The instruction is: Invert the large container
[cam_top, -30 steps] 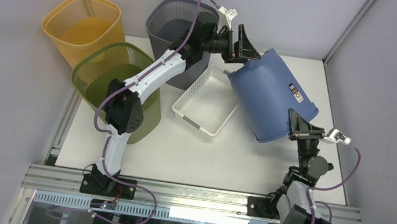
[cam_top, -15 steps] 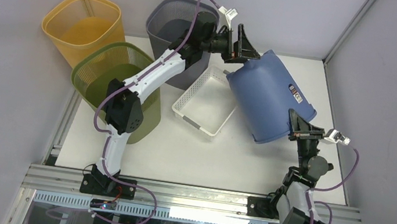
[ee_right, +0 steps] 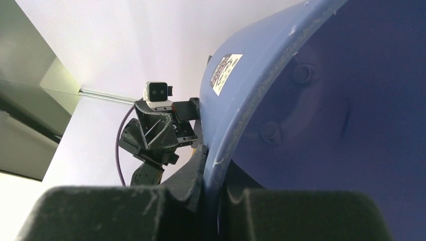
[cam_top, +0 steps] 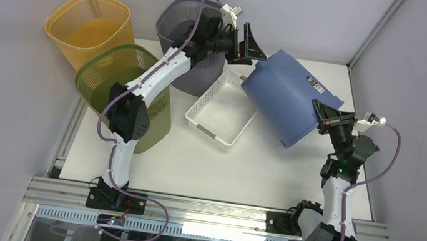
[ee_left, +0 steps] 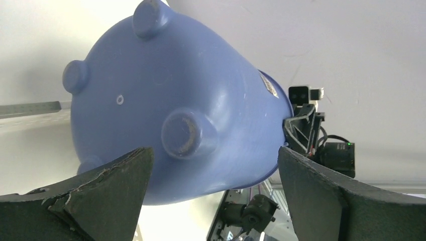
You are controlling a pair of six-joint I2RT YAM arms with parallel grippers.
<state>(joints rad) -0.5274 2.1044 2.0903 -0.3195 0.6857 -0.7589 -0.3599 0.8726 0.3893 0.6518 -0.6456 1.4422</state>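
on container rim, right hand clamped

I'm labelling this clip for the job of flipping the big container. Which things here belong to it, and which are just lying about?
In the job: blue container, tilted; right hand, shut on its rim; left hand, open at its base.

Lying about: white tray; yellow bin; green bin; grey bin.
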